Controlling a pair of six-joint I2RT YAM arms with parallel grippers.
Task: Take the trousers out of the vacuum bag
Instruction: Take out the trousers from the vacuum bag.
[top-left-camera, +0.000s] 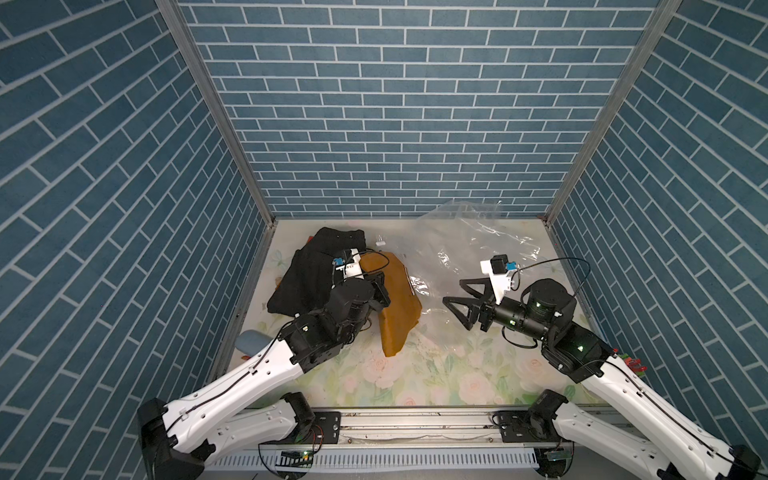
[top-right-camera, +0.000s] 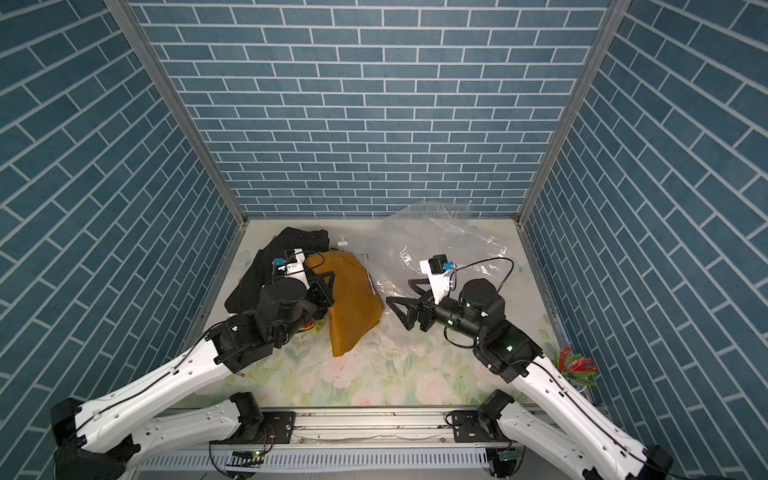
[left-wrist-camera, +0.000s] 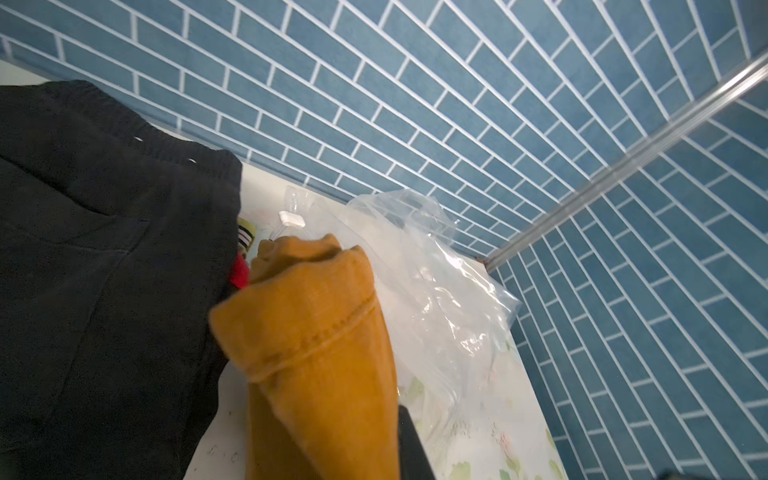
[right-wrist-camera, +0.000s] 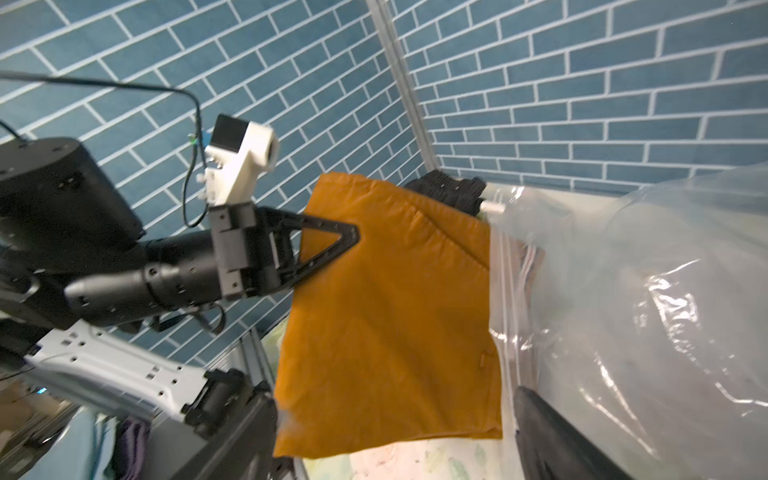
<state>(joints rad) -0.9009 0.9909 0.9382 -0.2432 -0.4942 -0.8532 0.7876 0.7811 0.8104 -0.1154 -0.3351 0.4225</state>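
surface: floral table (top-left-camera: 415, 374)
room: blue brick walls (top-left-camera: 395, 124)
left gripper (right-wrist-camera: 332, 245): clenched on ochre trousers (top-left-camera: 399, 303), beside black trousers (top-left-camera: 307, 274)
right gripper (top-left-camera: 457, 299): released, over vacuum bag (top-left-camera: 478, 237)

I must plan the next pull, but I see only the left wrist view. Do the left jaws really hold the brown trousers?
Observer: Yes. In the right wrist view the left gripper is shut on the edge of the brown trousers.
Operator: Where is the right arm?
Observer: The right gripper hovers over the bag, jaws open and empty.
Operator: Are the trousers free of the bag?
Observer: Not surely. The zip strip overlaps one edge.
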